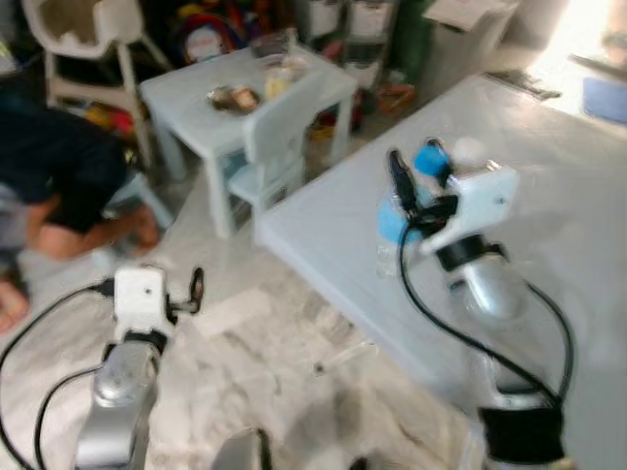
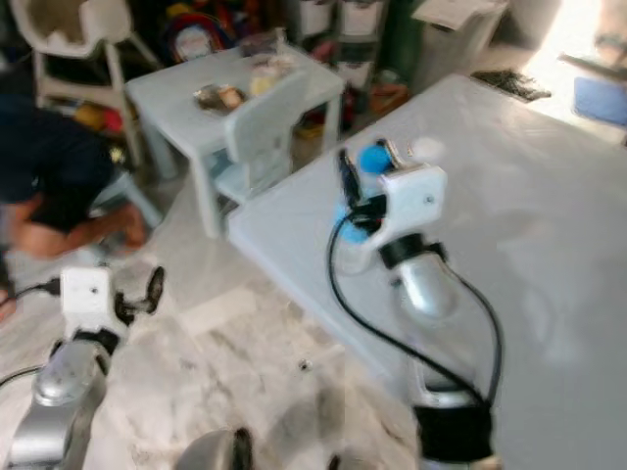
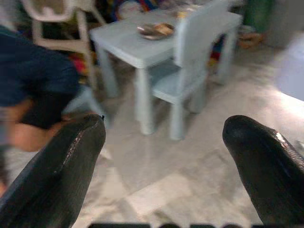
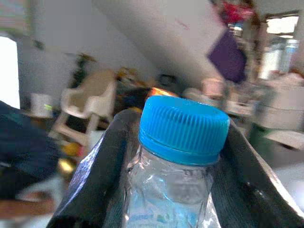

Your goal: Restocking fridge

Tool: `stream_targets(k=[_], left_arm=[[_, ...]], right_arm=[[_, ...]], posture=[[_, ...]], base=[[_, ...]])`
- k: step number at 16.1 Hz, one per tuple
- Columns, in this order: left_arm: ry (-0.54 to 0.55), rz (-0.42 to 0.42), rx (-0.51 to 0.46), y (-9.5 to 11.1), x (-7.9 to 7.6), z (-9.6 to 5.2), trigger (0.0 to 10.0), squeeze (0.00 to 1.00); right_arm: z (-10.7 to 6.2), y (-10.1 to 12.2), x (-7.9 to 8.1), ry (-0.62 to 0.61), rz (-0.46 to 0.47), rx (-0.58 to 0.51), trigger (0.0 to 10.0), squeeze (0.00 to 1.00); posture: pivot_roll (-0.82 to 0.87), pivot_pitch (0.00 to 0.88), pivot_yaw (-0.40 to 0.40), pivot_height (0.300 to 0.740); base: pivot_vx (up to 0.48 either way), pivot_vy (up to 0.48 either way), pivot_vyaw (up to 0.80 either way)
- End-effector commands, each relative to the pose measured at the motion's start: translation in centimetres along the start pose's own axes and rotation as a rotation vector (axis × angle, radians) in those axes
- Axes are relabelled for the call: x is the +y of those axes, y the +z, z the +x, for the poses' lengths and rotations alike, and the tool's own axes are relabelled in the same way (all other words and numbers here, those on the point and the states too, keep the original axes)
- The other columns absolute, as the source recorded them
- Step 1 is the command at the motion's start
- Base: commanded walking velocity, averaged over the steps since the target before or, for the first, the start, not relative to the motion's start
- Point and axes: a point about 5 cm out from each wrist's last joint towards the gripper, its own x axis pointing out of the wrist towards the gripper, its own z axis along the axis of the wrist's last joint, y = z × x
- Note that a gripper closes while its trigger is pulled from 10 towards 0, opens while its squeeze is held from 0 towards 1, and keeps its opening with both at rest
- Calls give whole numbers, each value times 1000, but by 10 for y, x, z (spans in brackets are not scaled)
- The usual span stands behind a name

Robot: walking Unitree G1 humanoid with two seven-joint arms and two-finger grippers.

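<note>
head views: my right claw (image 1: 416,191) is up over the big pale grey table (image 1: 549,196), pinching a clear plastic water bottle with a bright blue cap (image 1: 431,160). no fridge around, so i reckon the restock is early: bottle in hand, carry and shelving left. my left claw (image 1: 194,290) hangs low above the marble floor (image 1: 294,362).

left wrist view: my black fingers (image 3: 61,166) are spread wide, holding nothing, a small pale blue table (image 3: 137,45) ahead.

right wrist view: both fingers press the bottle's neck just under the cap.
</note>
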Motion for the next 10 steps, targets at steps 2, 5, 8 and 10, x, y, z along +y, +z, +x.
stream_targets(k=[2, 5, 8, 10], left_arm=[[4, -2, 8, -2, -4, 0, 10000, 0], [17, 7, 4, -3, 0, -2, 10000, 0], [35, 37, 10, -10, 6, -6, 10000, 0], [38, 18, -2, -11, 7, -11, 10000, 0]], right_arm=[[-9, -33, 11, 29, 60, 143, 10000, 0], [-7, -30, 9, 34, 27, 116, 10000, 0], [-6, -32, 1, 30, 6, 113, 10000, 0], [-5, -32, 3, 47, 2, 99, 10000, 0]], posture=[[-38, 113, 20, 740], [-34, 99, 22, 740], [-34, 91, 16, 740], [-32, 90, 16, 740]], base=[[0, 291, 753], [0, 180, 750], [0, 0, 750], [0, 0, 744]])
